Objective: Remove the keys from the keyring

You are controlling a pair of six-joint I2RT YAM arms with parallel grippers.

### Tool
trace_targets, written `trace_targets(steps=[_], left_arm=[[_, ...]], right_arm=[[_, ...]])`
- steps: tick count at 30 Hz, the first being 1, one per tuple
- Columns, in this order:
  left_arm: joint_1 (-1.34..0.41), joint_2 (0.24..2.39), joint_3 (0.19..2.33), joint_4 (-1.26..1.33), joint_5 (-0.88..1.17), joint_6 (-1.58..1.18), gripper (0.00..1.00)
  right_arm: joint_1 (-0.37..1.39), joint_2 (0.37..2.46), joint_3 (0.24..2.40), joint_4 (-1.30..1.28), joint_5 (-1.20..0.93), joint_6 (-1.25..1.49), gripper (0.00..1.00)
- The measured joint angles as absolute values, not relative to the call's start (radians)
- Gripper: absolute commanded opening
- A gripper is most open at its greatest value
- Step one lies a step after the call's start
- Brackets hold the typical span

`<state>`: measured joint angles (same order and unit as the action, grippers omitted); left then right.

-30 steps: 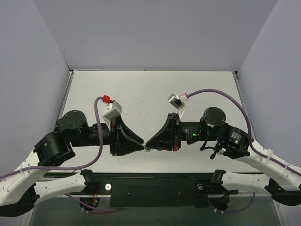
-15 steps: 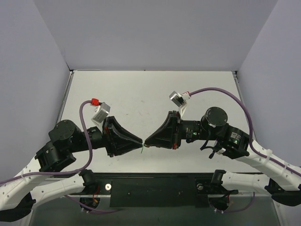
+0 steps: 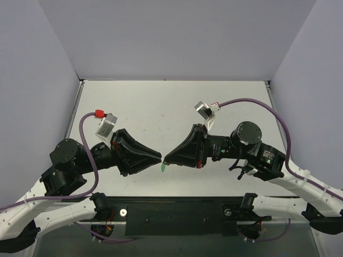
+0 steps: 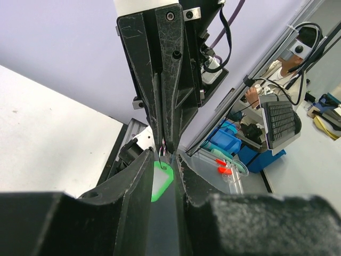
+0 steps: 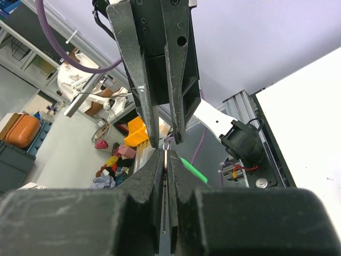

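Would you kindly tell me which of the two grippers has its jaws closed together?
The right gripper: its jaws are clamped on a key, while the left gripper's stand apart.

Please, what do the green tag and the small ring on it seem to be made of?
The green tag is likely plastic, glossy and translucent: light glows through it and its middle looks pale. The ring is probably metal wire, thin and grey with a slight shine, but it is too small to be sure.

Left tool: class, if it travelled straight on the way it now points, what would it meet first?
Most likely the right tool, shut and facing it tip to tip. The green tag hangs right at that meeting point and might touch first; depth is unclear.
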<state>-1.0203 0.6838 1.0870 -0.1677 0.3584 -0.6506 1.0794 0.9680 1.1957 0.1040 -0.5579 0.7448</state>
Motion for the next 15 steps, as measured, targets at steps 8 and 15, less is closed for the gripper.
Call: trace_targets(steps=[8,15], left_arm=[[-1.020,0.692,1.087,-0.162,0.360,-0.659,0.13],[-1.020,0.697,1.090,-0.162,0.359,-0.669,0.00]], right_arm=[[1.079,0.969,1.196,0.124,-0.555,0.759,0.00],[1.079,0.970,1.194,0.132,-0.554,0.763,0.00]])
